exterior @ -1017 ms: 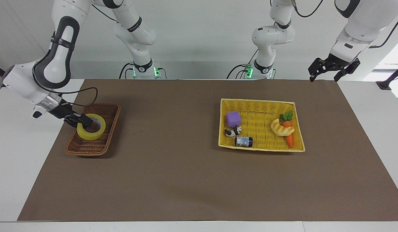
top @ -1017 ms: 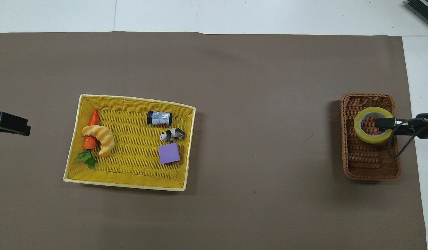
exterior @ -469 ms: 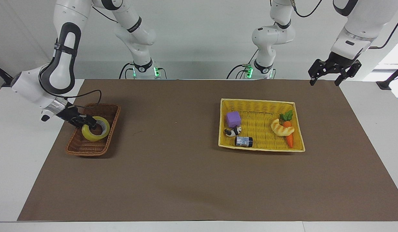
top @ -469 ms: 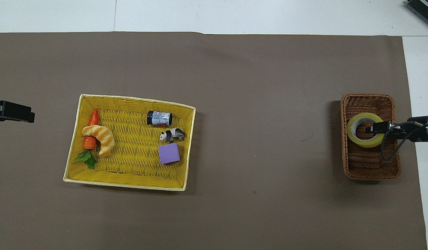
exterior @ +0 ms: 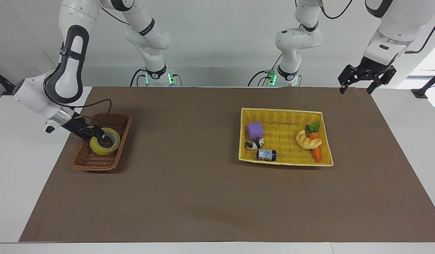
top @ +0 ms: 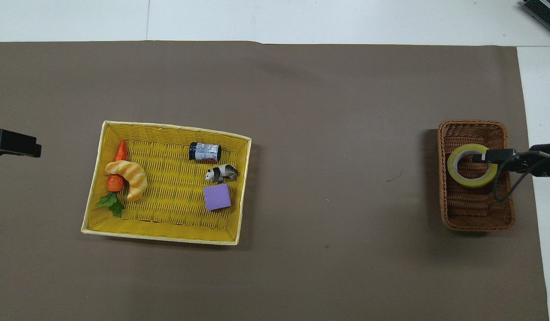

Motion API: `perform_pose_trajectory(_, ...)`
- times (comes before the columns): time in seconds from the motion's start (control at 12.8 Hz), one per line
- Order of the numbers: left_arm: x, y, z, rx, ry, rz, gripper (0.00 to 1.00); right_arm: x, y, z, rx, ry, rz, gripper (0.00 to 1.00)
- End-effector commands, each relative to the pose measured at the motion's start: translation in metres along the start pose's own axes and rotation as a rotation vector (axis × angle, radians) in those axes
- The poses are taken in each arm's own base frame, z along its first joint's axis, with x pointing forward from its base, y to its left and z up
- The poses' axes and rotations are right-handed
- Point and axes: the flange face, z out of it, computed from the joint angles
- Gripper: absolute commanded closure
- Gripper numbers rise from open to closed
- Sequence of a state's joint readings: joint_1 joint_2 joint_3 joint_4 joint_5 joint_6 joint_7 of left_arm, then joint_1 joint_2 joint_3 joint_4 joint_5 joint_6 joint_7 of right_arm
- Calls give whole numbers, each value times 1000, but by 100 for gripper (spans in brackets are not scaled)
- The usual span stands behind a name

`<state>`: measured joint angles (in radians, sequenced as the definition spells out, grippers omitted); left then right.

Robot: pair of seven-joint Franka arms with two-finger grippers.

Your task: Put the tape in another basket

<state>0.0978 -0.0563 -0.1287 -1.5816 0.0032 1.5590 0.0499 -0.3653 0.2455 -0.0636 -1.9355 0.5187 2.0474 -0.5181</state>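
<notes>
The tape, a yellowish ring with a pale core, lies in the brown wicker basket at the right arm's end of the table. In the overhead view the tape sits in the half of the basket farther from the robots. My right gripper reaches down into the basket, its tip at the ring's wall by the hole; from above the right gripper overlaps the ring's edge. My left gripper hangs open and holds nothing, over the mat's edge at the left arm's end.
A yellow basket toward the left arm's end holds a purple cube, a toy panda, a small jar, a croissant and a carrot. A brown mat covers the table.
The right gripper opened and the tape stayed in the basket. The left gripper shifted slightly and stays open.
</notes>
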Motion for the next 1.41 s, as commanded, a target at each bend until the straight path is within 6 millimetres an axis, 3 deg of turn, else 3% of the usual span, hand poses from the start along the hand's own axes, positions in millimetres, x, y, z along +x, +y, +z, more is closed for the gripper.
perform_pose_trajectory(0.0,-4,-3,1,-10,6,-1,0,21,-39,-30,-111,26,-105,0)
perform_pose_trajectory(0.16,-4,-2,2,-10,5,0,0,44,-89,-51,-313,24,-152,0)
perform_pose_trajectory(0.31,-4,-2,1,-10,6,0,0,48,-112,-53,-393,30,-131,0)
perform_pose_trajectory(0.47,-4,-3,1,-10,6,-1,0,46,-148,-59,-443,42,-172,0)
perform_pose_trajectory(0.7,-4,-2,2,-10,5,0,0,29,-200,-71,-462,48,-100,0)
perform_pose_trajectory(0.86,-4,-2,2,-10,5,0,0,10,-222,-94,-455,47,-50,0)
perform_pose_trajectory(1.09,-4,-3,1,-10,6,-1,0,-20,-291,-90,-449,23,-2,0)
perform_pose_trajectory(1.25,-4,-2,1,-10,6,0,0,-36,-322,-87,-451,1,-16,0)
perform_pose_trajectory(1.33,-4,-2,1,-10,6,0,0,-40,-330,-101,-445,8,-24,0)
